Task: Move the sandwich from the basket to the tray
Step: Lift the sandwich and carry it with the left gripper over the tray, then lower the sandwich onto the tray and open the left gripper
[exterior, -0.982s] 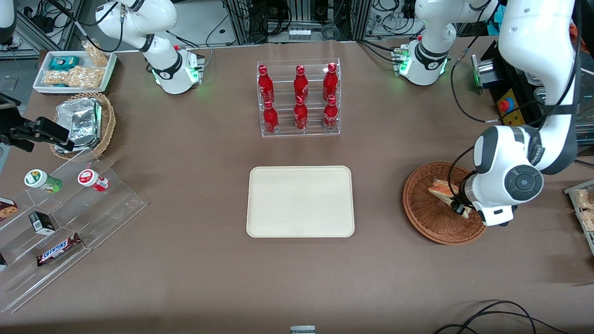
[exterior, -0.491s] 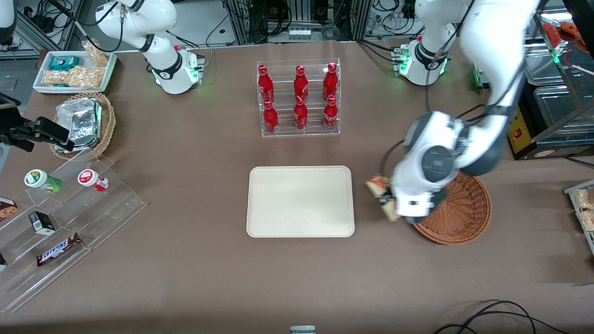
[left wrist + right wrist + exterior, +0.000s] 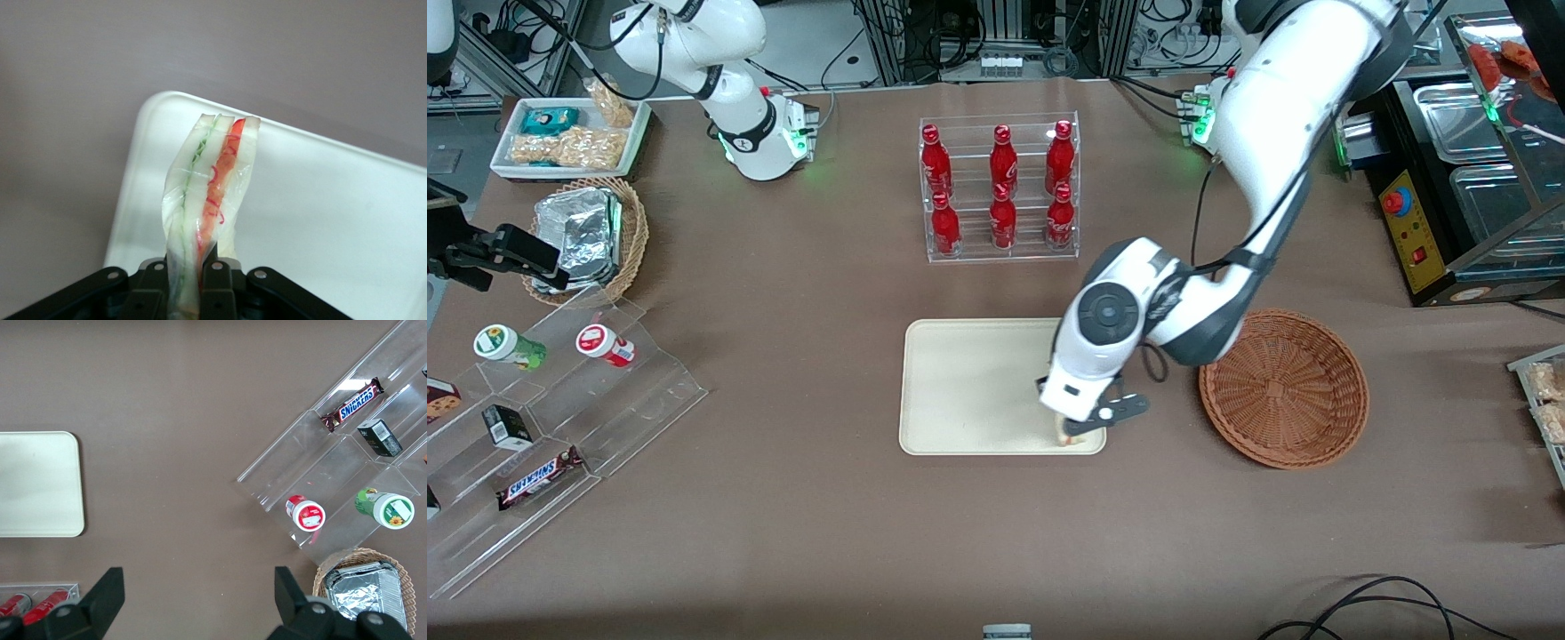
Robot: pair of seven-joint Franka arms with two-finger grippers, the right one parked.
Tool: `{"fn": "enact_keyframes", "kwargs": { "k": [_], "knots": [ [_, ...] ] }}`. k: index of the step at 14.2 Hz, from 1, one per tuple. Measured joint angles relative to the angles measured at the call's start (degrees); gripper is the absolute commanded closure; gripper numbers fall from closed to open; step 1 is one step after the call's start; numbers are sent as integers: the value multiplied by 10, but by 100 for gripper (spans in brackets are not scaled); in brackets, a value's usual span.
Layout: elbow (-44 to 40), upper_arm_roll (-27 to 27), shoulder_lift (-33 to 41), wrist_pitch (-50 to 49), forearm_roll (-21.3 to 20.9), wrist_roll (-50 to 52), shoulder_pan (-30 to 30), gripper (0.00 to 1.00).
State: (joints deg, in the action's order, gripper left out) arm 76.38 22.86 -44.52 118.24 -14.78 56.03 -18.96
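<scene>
My left gripper is shut on the sandwich, a wedge of white bread with a green and an orange-red layer, wrapped in clear film. It holds the wedge over a corner of the cream tray, the corner nearest the front camera on the basket's side; the tray also shows in the left wrist view. In the front view only a small bit of the sandwich shows under the wrist. The reddish-brown basket stands empty beside the tray, toward the working arm's end.
A clear rack of red bottles stands farther from the front camera than the tray. A clear stepped stand with snacks, a tan basket with foil packets and a white snack tray lie toward the parked arm's end.
My gripper has carried the sandwich out of the basket and sideways to above the tray's corner. The basket now stands empty.
</scene>
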Motion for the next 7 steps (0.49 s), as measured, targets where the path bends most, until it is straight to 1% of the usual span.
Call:
{"fn": "enact_keyframes", "kwargs": {
  "k": [2,4,6,7],
  "knots": [
    [-25,0,-28,16,-4,-25,-34,90],
    [-41,0,-47,21,-6,-28,-59,89],
    [-48,0,-56,21,-7,-29,-74,84],
    [-49,-1,-58,21,-7,-26,-77,84]
  ]
}}
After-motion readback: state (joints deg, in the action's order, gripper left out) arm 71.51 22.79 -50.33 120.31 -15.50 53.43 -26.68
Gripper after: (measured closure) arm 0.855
